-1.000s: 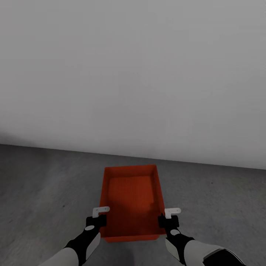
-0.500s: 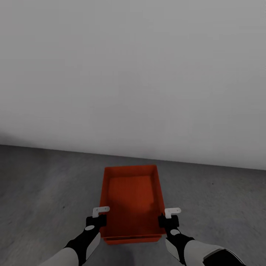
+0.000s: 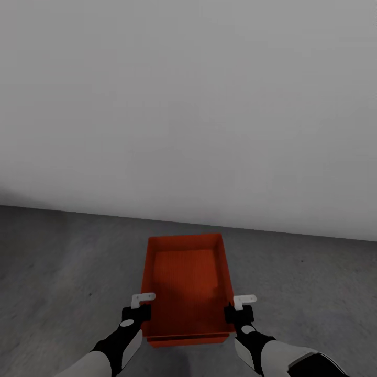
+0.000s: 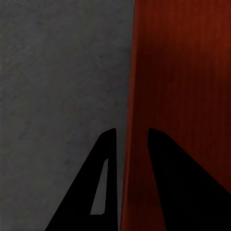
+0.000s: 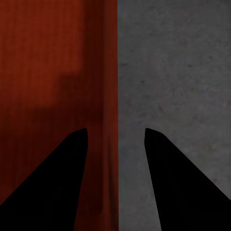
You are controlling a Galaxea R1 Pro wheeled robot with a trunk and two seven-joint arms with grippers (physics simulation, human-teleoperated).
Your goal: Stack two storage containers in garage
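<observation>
On rough grey concrete floor (image 3: 63, 283), 2 released end effectors (image 3: 137, 313) (image 3: 239, 313) straddle a rectangular orange-red container (image 3: 186, 277).

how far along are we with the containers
Nearly done, it seems. Done: an orange container is in the garage over the concrete floor; a second rim under its near edge suggests it sits on the other. In hand: left gripper and right gripper straddle its side walls. Left: withdraw both.
</observation>
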